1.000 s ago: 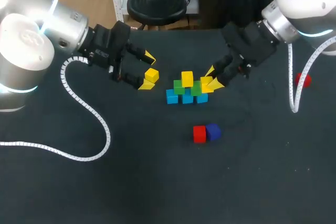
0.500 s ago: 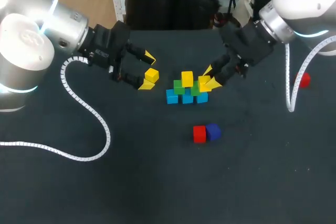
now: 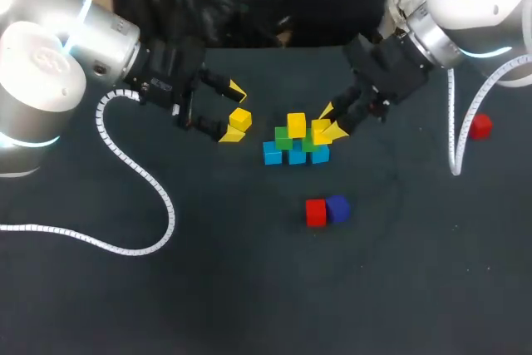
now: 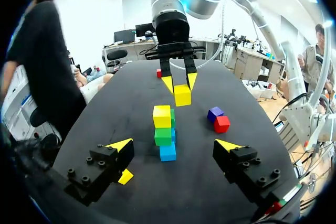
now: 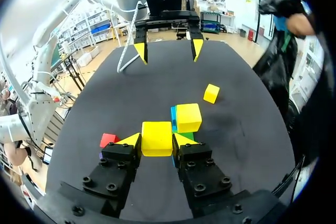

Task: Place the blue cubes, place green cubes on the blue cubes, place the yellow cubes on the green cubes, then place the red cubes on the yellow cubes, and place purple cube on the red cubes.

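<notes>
My right gripper clamps a yellow cube just above a green cube of the stack, ready to seat it there. My left gripper hangs wide open left of the stack, beside another yellow cube.

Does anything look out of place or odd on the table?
Nothing looks damaged or toppled. One small red cube lies alone far to the right, well apart from the blue, green and yellow cube stack.
</notes>
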You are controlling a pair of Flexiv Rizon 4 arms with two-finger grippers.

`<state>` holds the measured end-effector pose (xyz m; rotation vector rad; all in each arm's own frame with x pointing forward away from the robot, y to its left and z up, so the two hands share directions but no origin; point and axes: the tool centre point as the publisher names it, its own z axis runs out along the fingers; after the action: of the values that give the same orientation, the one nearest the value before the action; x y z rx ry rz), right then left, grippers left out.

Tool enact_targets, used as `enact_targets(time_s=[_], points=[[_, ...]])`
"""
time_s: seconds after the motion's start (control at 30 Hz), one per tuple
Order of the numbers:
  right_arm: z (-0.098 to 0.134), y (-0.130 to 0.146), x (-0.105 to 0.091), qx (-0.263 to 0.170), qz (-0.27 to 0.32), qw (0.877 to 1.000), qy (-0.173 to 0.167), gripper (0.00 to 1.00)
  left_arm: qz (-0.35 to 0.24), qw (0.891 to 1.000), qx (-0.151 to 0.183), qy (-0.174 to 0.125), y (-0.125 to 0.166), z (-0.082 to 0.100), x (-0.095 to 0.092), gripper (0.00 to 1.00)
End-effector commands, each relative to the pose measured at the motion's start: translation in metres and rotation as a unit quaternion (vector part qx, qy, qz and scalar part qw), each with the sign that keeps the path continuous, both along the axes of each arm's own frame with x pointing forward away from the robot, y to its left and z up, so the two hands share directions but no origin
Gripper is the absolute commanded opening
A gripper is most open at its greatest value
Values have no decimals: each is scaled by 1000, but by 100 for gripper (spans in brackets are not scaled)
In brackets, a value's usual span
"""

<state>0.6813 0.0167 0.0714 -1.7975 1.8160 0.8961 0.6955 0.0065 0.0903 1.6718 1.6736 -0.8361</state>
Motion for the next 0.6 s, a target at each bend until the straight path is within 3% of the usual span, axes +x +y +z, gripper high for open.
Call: enact_targets(time_s=[0.03, 0.6], points=[[-2, 1, 4, 0, 1, 1000, 4, 0, -1, 1000, -1, -1, 1, -1, 0, 100], [-5, 1, 13, -2, 6, 1000, 4, 0, -1, 1000, -1, -1, 1, -1, 0, 100]])
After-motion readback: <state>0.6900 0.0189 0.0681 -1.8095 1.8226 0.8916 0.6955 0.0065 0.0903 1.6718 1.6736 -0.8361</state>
